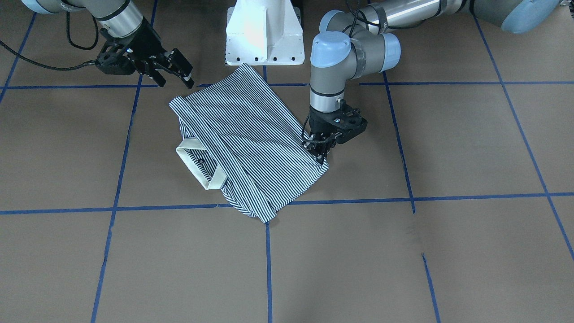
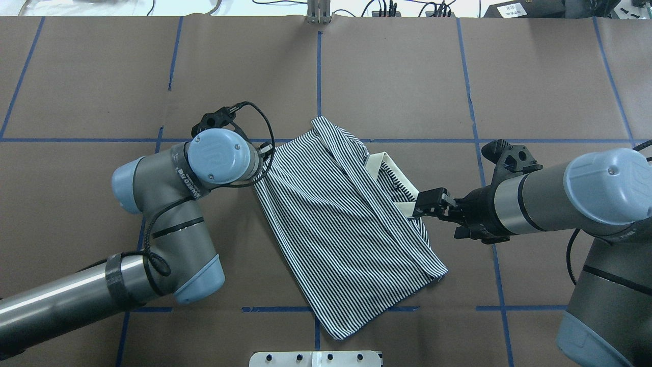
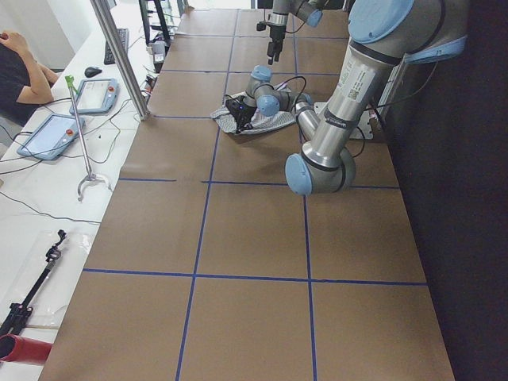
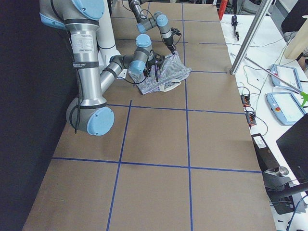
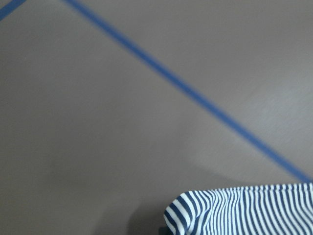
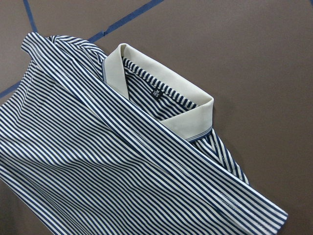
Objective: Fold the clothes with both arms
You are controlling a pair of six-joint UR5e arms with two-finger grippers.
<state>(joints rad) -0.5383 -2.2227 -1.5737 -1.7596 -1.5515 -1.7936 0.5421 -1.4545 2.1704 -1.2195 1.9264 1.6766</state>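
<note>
Left gripper (image 1: 321, 154), black metal, jaws drawn nearly together, pinches the side edge of the polo shirt (image 1: 255, 134). The right gripper (image 1: 176, 80) hangs spread wide and empty just off the shirt's opposite corner. The shirt, fine navy-and-white striped fabric folded into a rough rectangle with a plain cream collar (image 6: 188, 120), lies flat on the matte brown table (image 1: 448, 148), which is gridded with blue tape (image 1: 358, 200).

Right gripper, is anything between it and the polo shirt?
Nothing visible stands in the way. The right gripper hangs open close to the polo shirt, on its collar side, with only open air between them.
</note>
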